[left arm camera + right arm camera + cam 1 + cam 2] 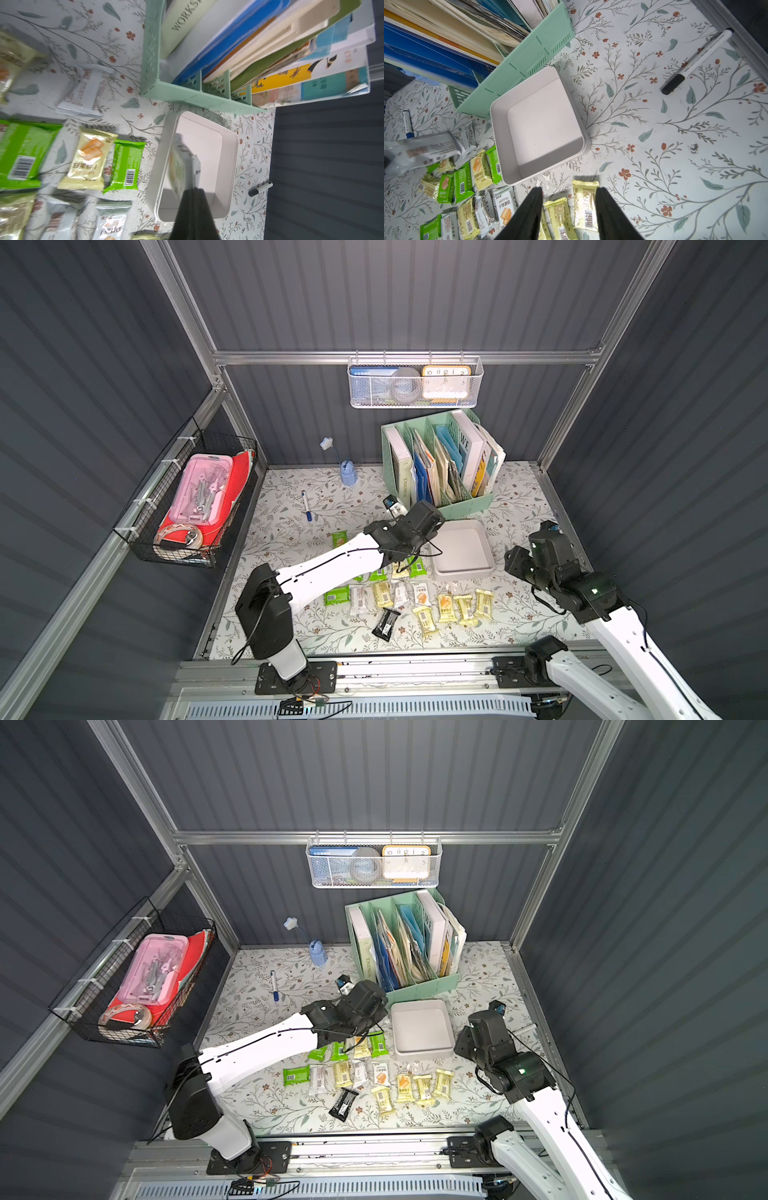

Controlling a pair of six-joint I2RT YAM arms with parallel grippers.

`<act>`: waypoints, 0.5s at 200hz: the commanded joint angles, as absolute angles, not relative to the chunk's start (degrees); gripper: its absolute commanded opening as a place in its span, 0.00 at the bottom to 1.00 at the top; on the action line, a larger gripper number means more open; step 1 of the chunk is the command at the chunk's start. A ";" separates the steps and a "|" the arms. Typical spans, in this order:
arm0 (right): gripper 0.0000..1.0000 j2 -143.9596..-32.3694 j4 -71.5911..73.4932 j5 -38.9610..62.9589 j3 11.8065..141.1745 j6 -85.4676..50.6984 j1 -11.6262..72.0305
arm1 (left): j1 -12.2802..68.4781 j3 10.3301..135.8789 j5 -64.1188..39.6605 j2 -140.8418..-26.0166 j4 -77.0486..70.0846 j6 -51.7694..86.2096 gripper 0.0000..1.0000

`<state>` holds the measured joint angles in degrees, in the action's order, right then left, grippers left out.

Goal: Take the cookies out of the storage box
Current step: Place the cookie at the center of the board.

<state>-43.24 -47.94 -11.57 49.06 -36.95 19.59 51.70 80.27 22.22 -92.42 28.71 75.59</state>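
Just beside the storage box (229, 166), a whitish packet (180, 164) is pinched in the left gripper (192, 189). The right gripper (569, 189) is held half spread, gripping nothing, above cookies (584, 199) laid on the table (675, 145).

storage box (463, 573) just before the file organiser (469, 506); cookies (484, 603) spread before it (on the table (521, 506)).
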 commanded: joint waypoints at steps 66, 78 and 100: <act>0.47 -44.18 -45.83 -10.00 49.57 -36.08 19.42 | 31.44 66.27 19.33 -81.34 26.65 71.81 0.00; 0.47 -44.30 -45.75 -9.92 49.73 -36.09 19.42 | 29.23 66.85 18.09 -82.48 25.35 69.99 0.00; 0.47 -44.47 -45.73 -9.92 49.84 -36.01 19.42 | 26.13 67.49 16.28 -85.88 20.67 68.80 0.00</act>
